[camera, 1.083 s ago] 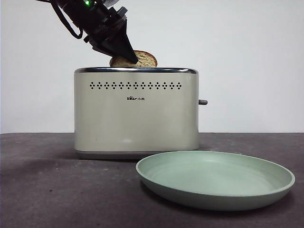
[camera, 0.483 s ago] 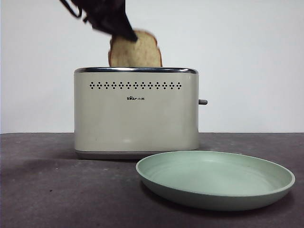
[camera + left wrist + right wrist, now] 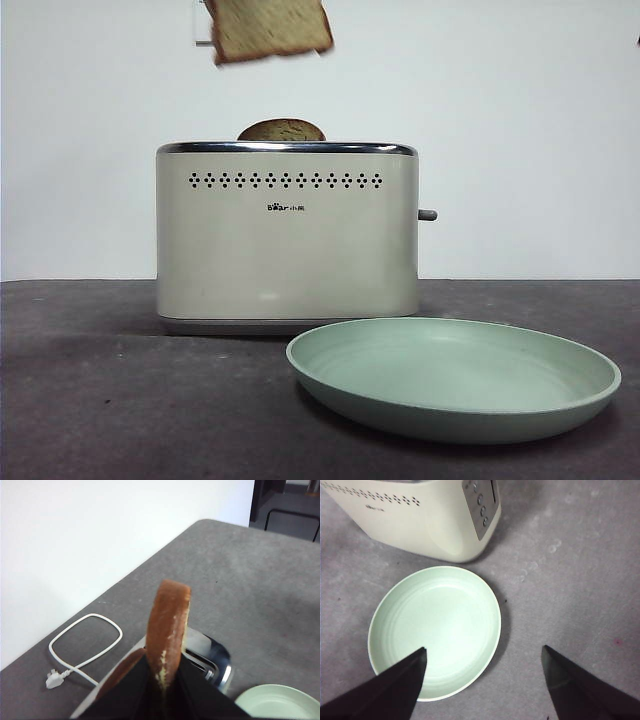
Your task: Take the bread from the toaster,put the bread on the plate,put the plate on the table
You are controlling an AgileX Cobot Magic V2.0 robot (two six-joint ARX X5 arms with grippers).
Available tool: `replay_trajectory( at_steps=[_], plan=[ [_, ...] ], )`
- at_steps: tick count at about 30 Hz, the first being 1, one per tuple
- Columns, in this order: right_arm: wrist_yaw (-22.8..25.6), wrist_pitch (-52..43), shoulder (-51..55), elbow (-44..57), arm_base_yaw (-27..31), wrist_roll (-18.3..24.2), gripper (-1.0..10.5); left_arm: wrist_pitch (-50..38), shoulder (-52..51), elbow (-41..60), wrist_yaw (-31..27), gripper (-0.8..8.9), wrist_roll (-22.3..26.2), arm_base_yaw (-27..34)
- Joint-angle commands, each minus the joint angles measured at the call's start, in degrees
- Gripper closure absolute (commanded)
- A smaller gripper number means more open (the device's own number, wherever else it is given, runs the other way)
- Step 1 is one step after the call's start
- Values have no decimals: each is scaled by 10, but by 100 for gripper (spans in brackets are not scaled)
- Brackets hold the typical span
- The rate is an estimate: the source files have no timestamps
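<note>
Front view. The bread [image 3: 268, 28] hangs clear in the air at the top edge of the frame, above the left half of the toaster [image 3: 287, 235] and tilted slightly; only its lower part shows, and no gripper is visible holding it here. A second slice [image 3: 282, 130] sits in the toaster, only its brown domed top showing above the chrome rim. The toaster's cream face carries two rows of small dots and a small dark logo that reads "Bear", followed by characters too small to make out; a lever projects from its right side. The plate [image 3: 560, 405], pale green and holding nothing, rests on the table [image 3: 110, 400] just in front of the toaster and to the right.

Left wrist view. The left gripper [image 3: 163, 680] has its two black jaws closed against the faces of the bread [image 3: 169, 625], which stands on edge between them, crust toward the camera. Beneath lie the toaster's chrome top [image 3: 212, 657] and the brown top of the second slice [image 3: 122, 670]. A white cable with plug [image 3: 82, 650] lies looped on the table [image 3: 250, 590] beside the toaster. A rim of the plate [image 3: 272, 702] shows at the corner.

Right wrist view. The right gripper [image 3: 482, 680] hovers over the table [image 3: 570, 555] with its jaws spread wide and nothing between them, one jaw overlapping the plate [image 3: 435, 625] in the picture. The toaster [image 3: 420, 520], with its end panel of buttons, stands just beside the plate.
</note>
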State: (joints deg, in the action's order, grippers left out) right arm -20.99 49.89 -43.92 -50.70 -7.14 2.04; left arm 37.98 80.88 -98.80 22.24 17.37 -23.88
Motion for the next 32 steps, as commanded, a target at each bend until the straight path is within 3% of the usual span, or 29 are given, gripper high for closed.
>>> replay_trajectory(
  at_steps=[1,11,25,32],
  plan=[
    [0,-12,-22,-9,-3,-3,576,24,-28,-19,0,810,-14,-2],
    [-1,-46,-97,-9,-26,-5,576,177,-94,-9,0,809,-17,-2],
    [0,-99,-246,-7,-59,-4,600,130,-263,259,0,809,-73,-1],
    [-1,-137,-348,-7,-59,-1,619,139,-312,311,0,809,-94,-2]
  ],
)
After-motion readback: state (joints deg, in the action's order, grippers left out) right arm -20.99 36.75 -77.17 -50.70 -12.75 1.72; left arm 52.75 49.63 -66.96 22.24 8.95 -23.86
